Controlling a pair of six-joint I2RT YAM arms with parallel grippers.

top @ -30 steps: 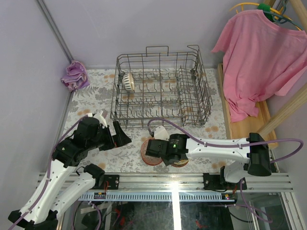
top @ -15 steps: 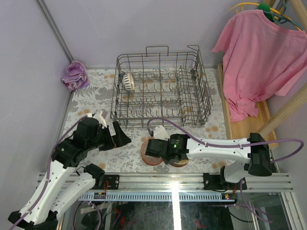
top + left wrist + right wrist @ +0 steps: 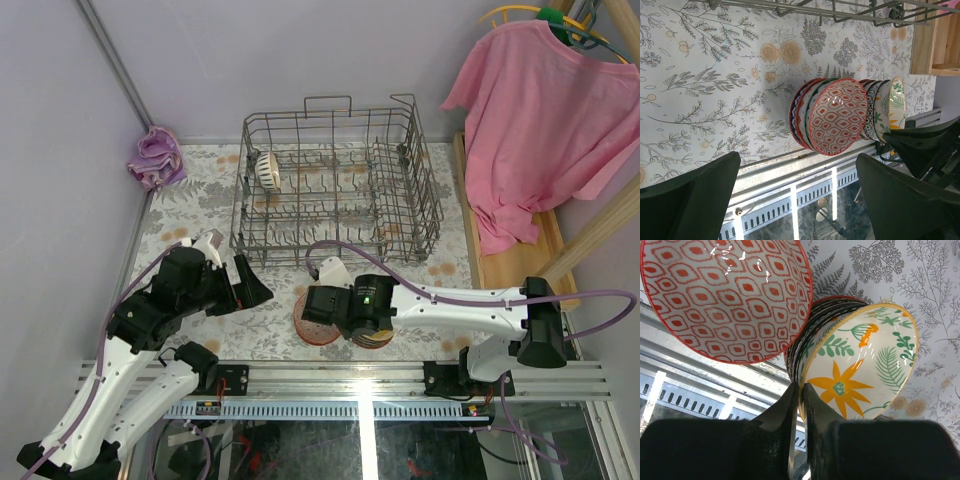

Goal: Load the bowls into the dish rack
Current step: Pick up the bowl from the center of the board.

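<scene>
Nearly closed, right end effector [image 3: 799, 388] pinches the floral bowl [image 3: 860, 371]; left end effector [image 3: 797, 159] gapes empty.

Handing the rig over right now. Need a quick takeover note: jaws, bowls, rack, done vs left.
Left gripper: jaws open, empty, beside the stacks.
Right gripper: jaws shut on the rim of the floral bowl, which tops one stack.
Done: one loaded bowl stands at the back left of the dish rack.
Left: two bowl stacks sit on the table in front of the rack; all need loading, floral bowl first.
</scene>
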